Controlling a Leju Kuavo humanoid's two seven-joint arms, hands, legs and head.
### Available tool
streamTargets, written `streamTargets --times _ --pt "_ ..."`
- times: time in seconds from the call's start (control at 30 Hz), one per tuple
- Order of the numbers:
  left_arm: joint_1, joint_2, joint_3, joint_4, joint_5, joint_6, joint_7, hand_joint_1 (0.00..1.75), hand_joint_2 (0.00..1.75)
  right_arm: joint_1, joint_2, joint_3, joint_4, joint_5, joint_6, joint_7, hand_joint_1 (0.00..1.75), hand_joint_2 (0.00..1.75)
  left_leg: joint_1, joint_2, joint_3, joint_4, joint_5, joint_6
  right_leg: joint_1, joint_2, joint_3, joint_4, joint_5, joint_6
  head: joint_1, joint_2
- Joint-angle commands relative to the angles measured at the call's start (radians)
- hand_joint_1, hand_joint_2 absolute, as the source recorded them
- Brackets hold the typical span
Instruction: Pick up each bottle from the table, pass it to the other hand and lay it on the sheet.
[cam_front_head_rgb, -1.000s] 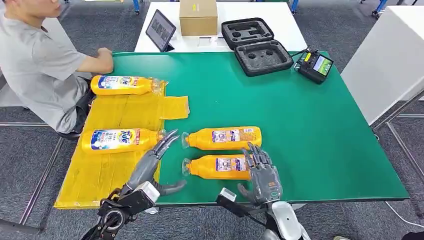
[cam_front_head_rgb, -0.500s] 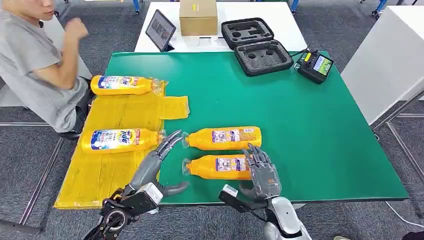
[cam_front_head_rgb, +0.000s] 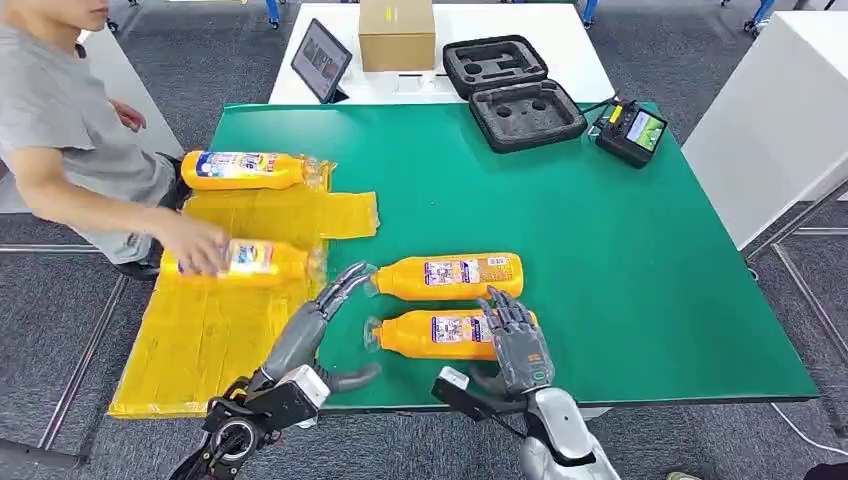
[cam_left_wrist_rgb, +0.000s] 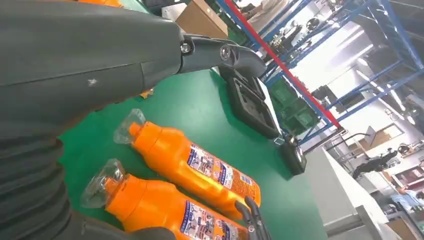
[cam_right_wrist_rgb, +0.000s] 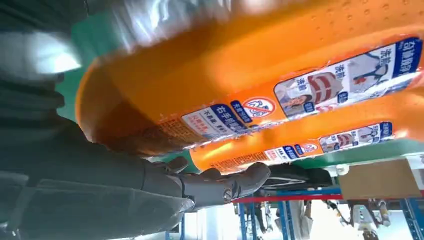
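Two orange bottles lie side by side on the green table (cam_front_head_rgb: 600, 250), caps pointing left: the farther bottle (cam_front_head_rgb: 448, 277) (cam_left_wrist_rgb: 195, 165) (cam_right_wrist_rgb: 300, 145) and the nearer bottle (cam_front_head_rgb: 432, 334) (cam_left_wrist_rgb: 165, 212) (cam_right_wrist_rgb: 250, 65). My right hand (cam_front_head_rgb: 515, 345) (cam_right_wrist_rgb: 100, 185) lies over the nearer bottle's base end, fingers stretched across it and thumb below, not closed. My left hand (cam_front_head_rgb: 318, 322) (cam_left_wrist_rgb: 100, 50) is open, its fingers reaching toward the farther bottle's cap. On the yellow sheet (cam_front_head_rgb: 210, 330) lie two more bottles: one at the back (cam_front_head_rgb: 245, 170), one nearer (cam_front_head_rgb: 262, 260) held by a person's hand (cam_front_head_rgb: 195, 247).
A person (cam_front_head_rgb: 60, 120) sits at the table's left side, arm over the sheet. At the back stand a black foam case (cam_front_head_rgb: 515, 90), a handheld controller (cam_front_head_rgb: 630, 130), a tablet (cam_front_head_rgb: 322, 60) and a cardboard box (cam_front_head_rgb: 397, 35). The table's right half is bare green.
The person's hand came down onto the nearer sheet bottle. My right hand came down over the nearer table bottle's base. My left hand edged right slightly.
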Motion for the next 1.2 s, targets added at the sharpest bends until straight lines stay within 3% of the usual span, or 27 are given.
streamTargets --times 0.03,0.2,0.27,0.77,0.83,1.0,1.07,1.2 --pt "-0.038 -0.004 -0.001 0.071 -0.006 0.002 0.002 0.00 1.75 -0.070 0.014 -0.015 0.162 -0.026 0.029 -0.019 1.73 1.75 0.001 0.000 0.003 -0.001 0.000 -0.001 0.001 0.001 0.003 -0.001 0.000 -0.001 0.000 0.000" --pt "-0.042 -0.005 -0.001 0.072 -0.006 0.003 0.002 0.00 1.75 -0.071 0.013 -0.017 0.167 -0.027 0.028 -0.017 1.64 1.75 0.001 -0.002 0.004 -0.001 0.000 -0.002 0.001 0.000 0.004 -0.001 -0.001 -0.001 0.000 0.000" --pt "-0.055 -0.007 -0.001 0.086 -0.006 0.003 0.001 0.00 1.75 -0.081 0.011 -0.023 0.187 -0.027 0.028 -0.009 1.75 1.75 0.001 -0.001 0.004 -0.001 -0.001 -0.002 0.001 0.000 0.004 -0.001 0.000 -0.002 0.000 0.000" --pt "-0.077 -0.003 -0.005 0.104 -0.007 0.001 0.001 0.00 1.75 -0.088 0.008 -0.032 0.208 -0.025 0.042 -0.004 1.75 1.75 0.001 -0.001 0.006 -0.001 0.000 -0.001 0.001 -0.001 0.006 -0.001 0.000 -0.001 0.000 0.000" --pt "-0.084 -0.004 -0.003 0.112 0.004 0.005 -0.003 0.00 1.75 -0.101 0.019 -0.047 0.229 -0.100 0.079 -0.072 1.75 1.75 0.001 -0.002 0.007 -0.001 0.000 -0.001 0.001 -0.001 0.007 -0.001 0.000 -0.001 0.000 0.000" --pt "-0.082 -0.027 0.030 0.072 0.065 0.072 -0.063 0.00 1.75 -0.119 0.054 -0.120 0.247 -0.466 0.280 -0.351 1.75 1.75 0.002 -0.001 0.009 -0.001 0.000 -0.002 0.002 0.001 0.008 -0.002 0.001 -0.002 0.000 0.000" --pt "-0.080 -0.030 0.033 0.064 0.073 0.078 -0.066 0.00 1.75 -0.118 0.057 -0.123 0.242 -0.488 0.293 -0.365 1.75 1.75 0.002 0.005 0.009 0.000 -0.001 -0.002 0.002 0.005 0.007 -0.001 0.002 -0.004 0.000 0.000" --pt "-0.080 -0.030 0.033 0.064 0.073 0.078 -0.066 0.00 1.75 -0.118 0.057 -0.123 0.242 -0.488 0.293 -0.365 1.75 1.75 0.002 0.002 0.010 -0.001 0.000 -0.002 0.002 0.003 0.008 -0.002 0.002 -0.004 0.000 0.000"
